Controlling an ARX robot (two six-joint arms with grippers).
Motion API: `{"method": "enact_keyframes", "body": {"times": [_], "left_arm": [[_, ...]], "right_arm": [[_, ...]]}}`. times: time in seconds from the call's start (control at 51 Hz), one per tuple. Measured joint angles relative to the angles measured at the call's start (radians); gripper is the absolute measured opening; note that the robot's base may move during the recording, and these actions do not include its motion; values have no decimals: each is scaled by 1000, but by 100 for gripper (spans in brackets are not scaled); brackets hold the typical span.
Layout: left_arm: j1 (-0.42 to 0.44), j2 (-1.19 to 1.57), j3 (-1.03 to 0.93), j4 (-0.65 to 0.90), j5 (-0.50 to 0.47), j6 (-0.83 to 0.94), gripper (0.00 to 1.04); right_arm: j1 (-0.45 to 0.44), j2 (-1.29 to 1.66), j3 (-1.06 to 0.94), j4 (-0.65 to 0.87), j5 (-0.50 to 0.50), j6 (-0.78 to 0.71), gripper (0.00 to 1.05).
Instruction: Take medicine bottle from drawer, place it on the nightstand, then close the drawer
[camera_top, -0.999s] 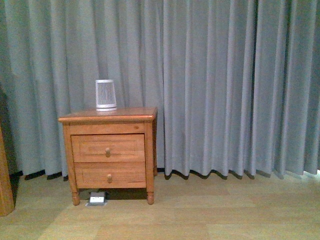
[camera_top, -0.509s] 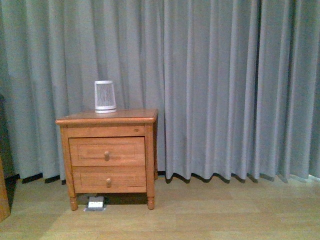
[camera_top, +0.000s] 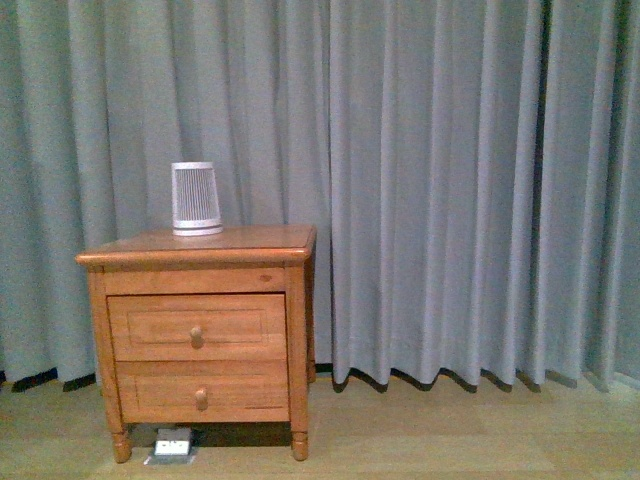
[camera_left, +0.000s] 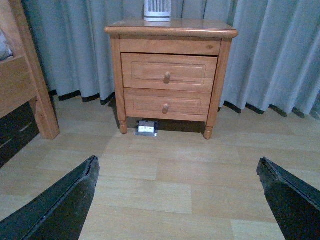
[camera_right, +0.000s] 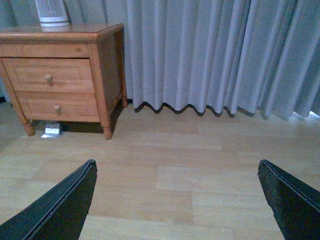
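Observation:
The honey-brown nightstand (camera_top: 200, 250) stands against the grey curtain at the left of the front view. Its upper drawer (camera_top: 197, 327) is shut, with a round knob. The nightstand also shows in the left wrist view (camera_left: 170, 31) and the right wrist view (camera_right: 65, 35); the drawer shows shut there too (camera_left: 169, 72) (camera_right: 47, 75). The medicine bottle is hidden. My left gripper (camera_left: 177, 167) is open and empty above the floor, well short of the nightstand. My right gripper (camera_right: 177, 170) is open and empty, off to the nightstand's right. Neither arm shows in the front view.
A large white slatted cylinder (camera_top: 196, 198) stands on the nightstand's top. The shallower lower drawer (camera_top: 200, 392) is shut. A small white box (camera_top: 172, 445) lies on the floor under the nightstand. A wooden bed frame (camera_left: 27, 85) stands left of the nightstand. The floor is pale wood planks.
The front view has shifted: the nightstand now looks larger, lower and further left in the picture. The wooden post at the left edge has left the view. The drawers stay shut.

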Motion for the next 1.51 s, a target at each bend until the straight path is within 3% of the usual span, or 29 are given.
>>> {"method": "enact_keyframes", "body": {"times": [1.136, 1.254, 1.332, 1.508], "left_arm": [[0, 0, 0, 0, 0, 0, 98], [43, 199, 95, -175, 135, -54, 98], [52, 385, 111, -70, 134, -70, 98], [11, 894, 222, 382, 77, -75, 98]], "right_arm": [[0, 0, 0, 0, 0, 0, 98], [0, 0, 0, 0, -2, 0, 98], [0, 0, 0, 0, 0, 0, 98], [0, 0, 0, 0, 0, 0, 98]]}}
